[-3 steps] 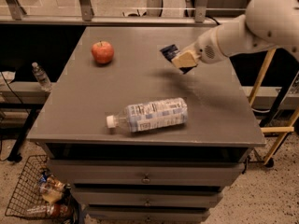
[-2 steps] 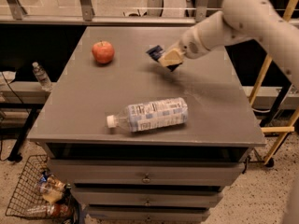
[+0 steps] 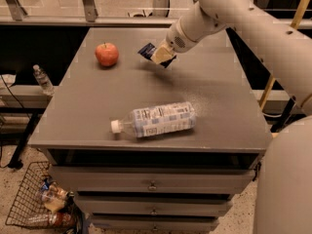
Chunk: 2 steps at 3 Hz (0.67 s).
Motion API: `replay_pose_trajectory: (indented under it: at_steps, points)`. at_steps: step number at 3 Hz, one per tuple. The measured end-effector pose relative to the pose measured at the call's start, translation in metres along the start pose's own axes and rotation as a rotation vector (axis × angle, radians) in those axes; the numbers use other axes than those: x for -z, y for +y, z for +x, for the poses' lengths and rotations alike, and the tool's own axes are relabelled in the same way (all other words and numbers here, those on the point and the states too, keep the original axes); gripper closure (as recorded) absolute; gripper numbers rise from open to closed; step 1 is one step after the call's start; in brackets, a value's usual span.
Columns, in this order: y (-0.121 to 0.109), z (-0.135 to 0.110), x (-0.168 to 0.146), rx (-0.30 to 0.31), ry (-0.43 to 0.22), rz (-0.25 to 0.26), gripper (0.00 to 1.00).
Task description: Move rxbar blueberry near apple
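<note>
The gripper (image 3: 158,56) was pinching the bar (image 3: 145,49), its tan fingers closed around the middle while the dark blue wrapper stuck out to the camera's left. It hung over the back half of the table (image 3: 87,106), tilted, apparently clear of the top, with a soft shadow below it.

Over the last second the arm (image 3: 219,13) had swept from the camera-right side of the table towards the middle, carrying the bar with it. The bar had started well apart from the apple (image 3: 107,54) and was now near it, with a strip of bare table between the two. The apple had not moved; it stood upright at the back, on the camera's left. The bottle (image 3: 156,120) lay on its side near the front edge as before, out of the arm's path.

For the task this was good news — the carry looked mostly done. What seemed to remain was a little more travel towards the apple, a descent to the table, and a release. The main risk, I judged, was nudging the apple, which would roll easily, or the bar slipping from the grip.
</note>
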<state>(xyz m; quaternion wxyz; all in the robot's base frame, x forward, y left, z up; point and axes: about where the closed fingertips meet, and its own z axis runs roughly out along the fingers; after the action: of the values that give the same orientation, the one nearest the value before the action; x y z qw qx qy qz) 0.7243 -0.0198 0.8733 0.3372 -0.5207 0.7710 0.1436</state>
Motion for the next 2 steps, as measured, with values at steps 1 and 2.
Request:
replay_pose_trajectory:
  at_steps: [1, 2]
  points:
    - [0.008, -0.007, -0.015, 0.044, 0.072, 0.016, 1.0]
    - [0.017, -0.012, -0.028, 0.084, 0.124, 0.003, 1.0]
